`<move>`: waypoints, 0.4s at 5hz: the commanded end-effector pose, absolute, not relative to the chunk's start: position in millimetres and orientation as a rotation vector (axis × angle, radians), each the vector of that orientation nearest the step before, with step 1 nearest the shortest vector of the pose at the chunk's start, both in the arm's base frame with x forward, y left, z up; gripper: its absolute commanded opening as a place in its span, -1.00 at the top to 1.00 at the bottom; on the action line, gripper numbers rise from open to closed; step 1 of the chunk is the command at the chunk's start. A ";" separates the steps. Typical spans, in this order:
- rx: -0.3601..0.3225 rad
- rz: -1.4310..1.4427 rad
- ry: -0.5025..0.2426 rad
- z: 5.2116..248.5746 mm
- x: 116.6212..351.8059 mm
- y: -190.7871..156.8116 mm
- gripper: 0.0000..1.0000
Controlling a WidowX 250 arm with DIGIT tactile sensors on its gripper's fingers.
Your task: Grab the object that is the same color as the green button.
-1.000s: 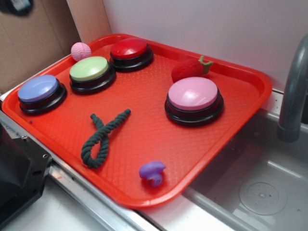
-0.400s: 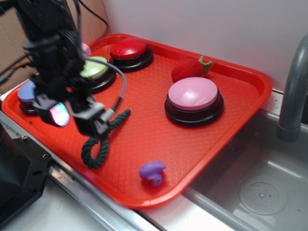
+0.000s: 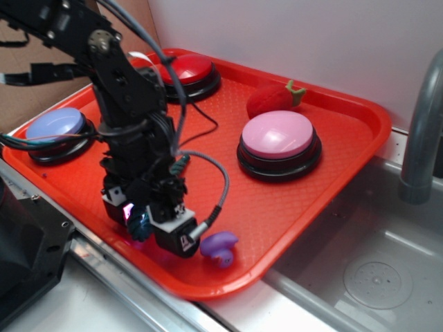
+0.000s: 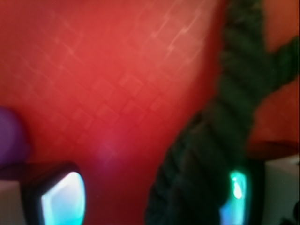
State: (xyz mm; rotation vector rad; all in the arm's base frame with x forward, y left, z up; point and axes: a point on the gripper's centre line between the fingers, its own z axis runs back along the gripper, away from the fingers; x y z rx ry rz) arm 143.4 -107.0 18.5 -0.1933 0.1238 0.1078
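The dark green twisted rope [image 4: 220, 140] lies on the red tray [image 3: 277, 207]. In the exterior view its far tip [image 3: 179, 164] shows behind the arm and part of its loop shows between the fingers. My gripper [image 3: 156, 232] is down at the tray over the rope's loop end, near the front edge. In the wrist view my gripper [image 4: 149, 201] is open. The rope runs between the fingers, close to the right fingertip [image 4: 236, 187], with bare tray [image 4: 103, 70] toward the left fingertip [image 4: 63, 197]. The green button is hidden behind the arm.
A purple duck [image 3: 219, 247] sits just right of the gripper, also at the wrist view's left edge [image 4: 11, 138]. Blue [image 3: 55, 128], red [image 3: 187, 69] and pink [image 3: 278, 135] buttons and a strawberry [image 3: 273, 99] stand on the tray. A sink [image 3: 374, 270] and faucet [image 3: 422, 131] are to the right.
The arm came into view from the left, then moved forward and down toward the tray's front edge. It now covers part of the rope's loop and the green button.
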 end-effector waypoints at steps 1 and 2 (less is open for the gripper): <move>-0.173 0.026 0.110 26.3 142.0 -110.8 1.00; -0.125 -0.059 0.095 55.6 149.3 -107.0 1.00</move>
